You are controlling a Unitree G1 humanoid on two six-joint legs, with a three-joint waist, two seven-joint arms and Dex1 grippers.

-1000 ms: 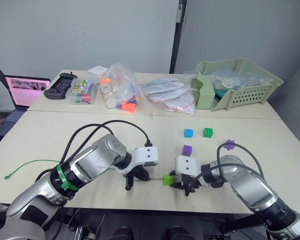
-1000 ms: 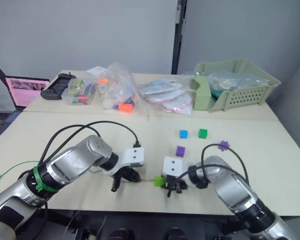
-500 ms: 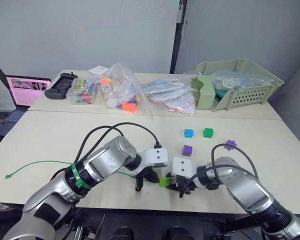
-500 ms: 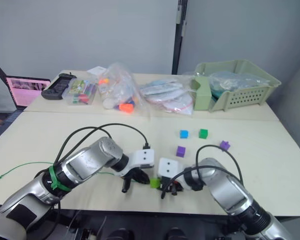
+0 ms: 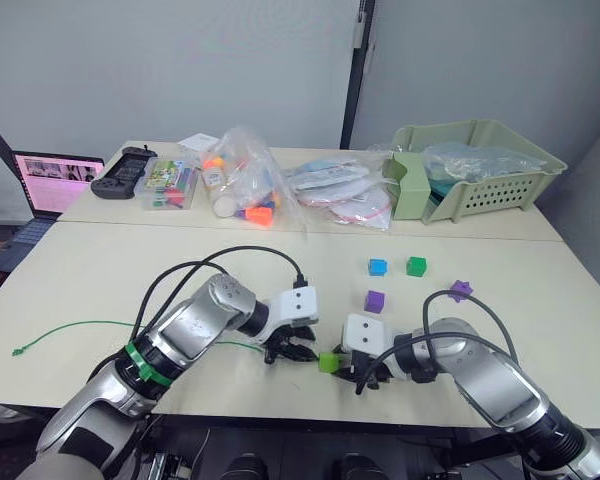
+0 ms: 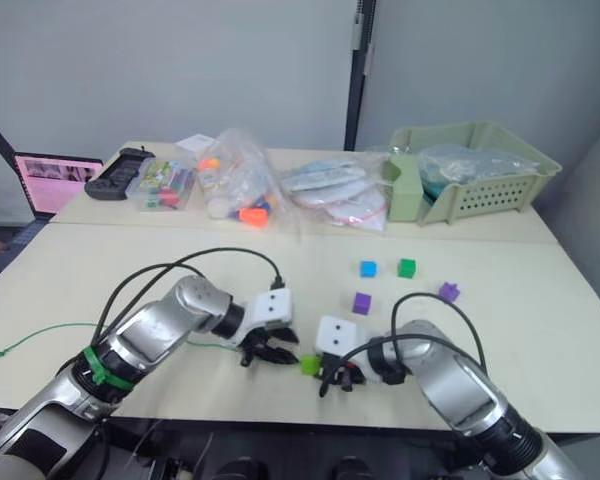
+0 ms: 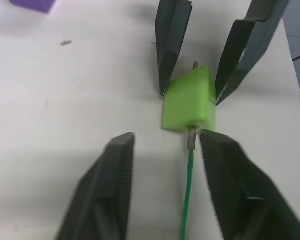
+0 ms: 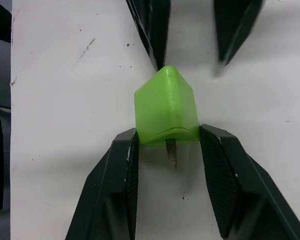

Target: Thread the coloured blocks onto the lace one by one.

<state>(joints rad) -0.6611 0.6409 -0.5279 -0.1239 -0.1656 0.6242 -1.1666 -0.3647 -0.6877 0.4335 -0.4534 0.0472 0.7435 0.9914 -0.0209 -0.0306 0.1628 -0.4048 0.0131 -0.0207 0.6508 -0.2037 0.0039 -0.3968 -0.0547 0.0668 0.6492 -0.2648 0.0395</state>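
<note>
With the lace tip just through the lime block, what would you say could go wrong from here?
The left gripper is open, so the thin green lace lies loose; its short stiff tan tip barely pokes past the small lime green plastic cube and might slip back out. The right gripper pinches the cube only at its edge, so it may twist free when the tip is pulled.

The lime green plastic cube (image 5: 328,361) is sitting near the tabletop's (image 5: 100,270) near edge, between the left gripper (image 5: 292,351) and right gripper (image 5: 357,375), with the thin green lace (image 5: 75,325) trailing away leftward. The other small plastic cubes (image 5: 376,301) are lying farther right.
</note>
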